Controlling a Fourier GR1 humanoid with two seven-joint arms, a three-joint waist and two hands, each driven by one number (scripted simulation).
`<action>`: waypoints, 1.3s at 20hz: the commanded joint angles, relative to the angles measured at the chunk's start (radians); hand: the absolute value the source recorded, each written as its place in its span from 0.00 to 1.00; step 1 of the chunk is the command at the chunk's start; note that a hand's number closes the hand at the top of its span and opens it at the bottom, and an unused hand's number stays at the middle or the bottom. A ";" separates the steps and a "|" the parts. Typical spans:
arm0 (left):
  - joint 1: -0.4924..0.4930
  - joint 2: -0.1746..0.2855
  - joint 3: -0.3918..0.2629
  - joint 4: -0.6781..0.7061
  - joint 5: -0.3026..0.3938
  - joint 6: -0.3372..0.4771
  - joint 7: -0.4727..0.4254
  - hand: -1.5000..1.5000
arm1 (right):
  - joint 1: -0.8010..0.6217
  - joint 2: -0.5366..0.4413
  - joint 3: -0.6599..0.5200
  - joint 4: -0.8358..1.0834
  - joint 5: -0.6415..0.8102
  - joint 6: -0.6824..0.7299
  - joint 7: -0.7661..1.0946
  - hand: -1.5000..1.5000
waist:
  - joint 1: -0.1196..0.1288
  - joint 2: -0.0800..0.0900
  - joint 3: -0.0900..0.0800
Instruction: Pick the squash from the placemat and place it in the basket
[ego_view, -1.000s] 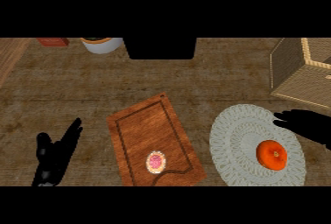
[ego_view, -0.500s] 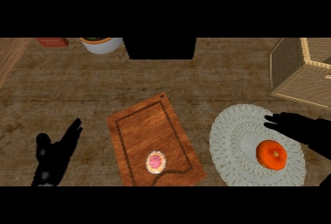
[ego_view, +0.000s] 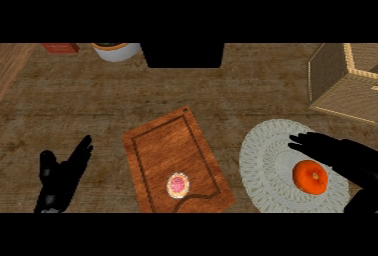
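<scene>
One orange squash (ego_view: 311, 178) on round placemat (ego_view: 267, 161), right hand (ego_view: 341, 156) just beside it, fingers (ego_view: 310, 144) straight, holding nothing, basket (ego_view: 334, 80) well apart at upper right, left hand (ego_view: 60, 176) open, resting lower left.

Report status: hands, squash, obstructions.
Right hand open over placemat, beside squash, not gripping. Left hand open, resting lower left. Nothing seen between squash and basket.

Kitchen, this one; brown wood-grain surface (ego_view: 111, 100) carrying a wooden cutting board (ego_view: 173, 150), a lace placemat (ego_view: 267, 155) beside it, wicker basket (ego_view: 339, 80) far right
</scene>
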 joint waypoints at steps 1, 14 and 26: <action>0.009 -0.041 -0.021 0.038 -0.036 0.023 0.037 0.50 | -0.069 0.066 0.033 0.062 0.058 -0.006 0.012 0.00 | 0.004 0.008 -0.009; 0.068 -0.040 0.018 -0.041 -0.045 -0.019 0.071 0.50 | -0.018 0.096 0.058 0.105 0.202 -0.018 0.009 0.00 | 0.001 0.007 -0.009; -0.005 -0.074 0.064 0.104 -0.064 -0.058 0.015 0.50 | -0.064 0.133 0.050 0.268 0.283 -0.105 -0.068 1.00 | -0.004 0.008 -0.010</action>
